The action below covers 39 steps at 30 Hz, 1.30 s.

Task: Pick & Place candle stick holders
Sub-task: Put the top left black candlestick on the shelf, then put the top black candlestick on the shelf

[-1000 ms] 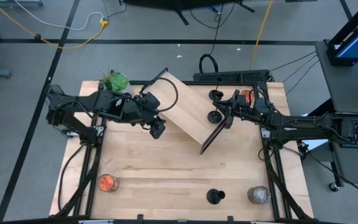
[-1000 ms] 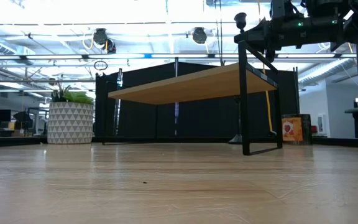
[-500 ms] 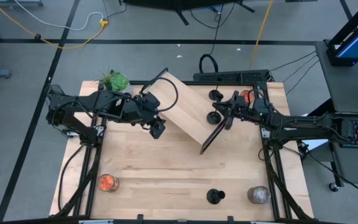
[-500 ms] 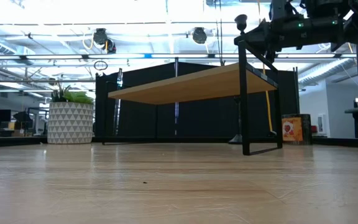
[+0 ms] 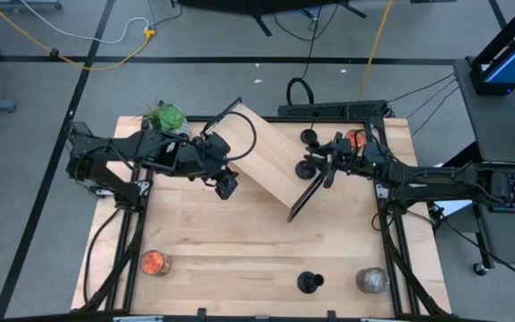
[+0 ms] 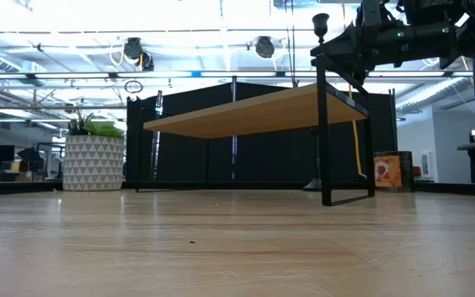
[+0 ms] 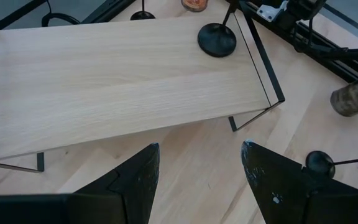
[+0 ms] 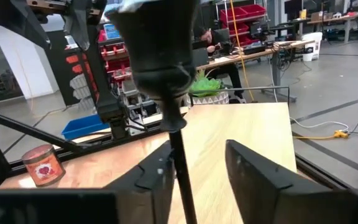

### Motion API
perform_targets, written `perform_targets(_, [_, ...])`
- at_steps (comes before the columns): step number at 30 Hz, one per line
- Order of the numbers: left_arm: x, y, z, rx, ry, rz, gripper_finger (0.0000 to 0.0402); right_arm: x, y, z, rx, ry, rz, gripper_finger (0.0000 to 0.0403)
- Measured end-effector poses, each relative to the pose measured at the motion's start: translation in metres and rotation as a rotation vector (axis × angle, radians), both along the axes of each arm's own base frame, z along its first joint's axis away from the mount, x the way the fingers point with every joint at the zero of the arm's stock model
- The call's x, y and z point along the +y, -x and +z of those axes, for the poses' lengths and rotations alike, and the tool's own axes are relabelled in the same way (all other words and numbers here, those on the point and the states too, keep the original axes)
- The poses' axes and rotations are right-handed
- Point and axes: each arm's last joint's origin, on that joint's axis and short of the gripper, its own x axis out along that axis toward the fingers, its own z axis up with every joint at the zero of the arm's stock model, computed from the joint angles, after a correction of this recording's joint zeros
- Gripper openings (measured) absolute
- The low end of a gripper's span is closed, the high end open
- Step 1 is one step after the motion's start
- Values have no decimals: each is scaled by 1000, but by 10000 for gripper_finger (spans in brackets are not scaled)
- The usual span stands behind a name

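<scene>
A black candle stick holder (image 5: 304, 167) stands with its disc base (image 7: 216, 40) on the right end of a small wooden shelf (image 5: 257, 161). Its cup (image 6: 320, 23) shows above the shelf. My right gripper (image 8: 197, 158) is open around the thin stem, level with it and coming from the table's right. My left gripper (image 5: 226, 186) hangs open over the table in front of the shelf's left part, touching nothing. A second holder (image 5: 311, 137) stands on the table behind the shelf. A third (image 5: 309, 283) stands near the front edge. My right gripper has one finger on either side of the holder's stem (image 8: 180, 162), below the cup. The stem stands close against one finger (image 8: 160, 171) and well apart from the other. Whether that finger touches it, I cannot tell. The holder stands upright on its own base on the shelf.
A potted plant (image 5: 165, 116) stands at the back left and a red candle jar (image 5: 354, 139) at the back right. An orange jar (image 5: 155, 263) and a grey jar (image 5: 372, 281) stand near the front corners. Bare table lies between the shelf and the front edge.
In the low view the holder's cup stands slightly higher over the shelf's right end than a second ago. Both arms have kept their places.
</scene>
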Motion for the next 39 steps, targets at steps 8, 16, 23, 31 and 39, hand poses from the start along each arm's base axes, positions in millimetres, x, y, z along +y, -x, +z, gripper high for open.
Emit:
perform_targets(8, [0, 0, 0, 3, -5, -11, 234, 2, 5, -1, 50, 29, 0, 180])
perform_targets(16, [-1, 0, 0, 9, 0, -36, 234, 7, 22, 5, 62, 12, -1, 189])
perform_targets(23, [-1, 0, 0, 12, -8, -44, 235, 11, 40, 8, 84, 2, -55, 178])
perform_targets(31, [-1, 0, 0, 9, 0, -35, 234, 7, 53, 14, 56, 9, -301, 168])
perform_targets(39, [-1, -3, 2, -31, 11, -20, 234, -4, 50, 26, 40, -89, -450, 164])
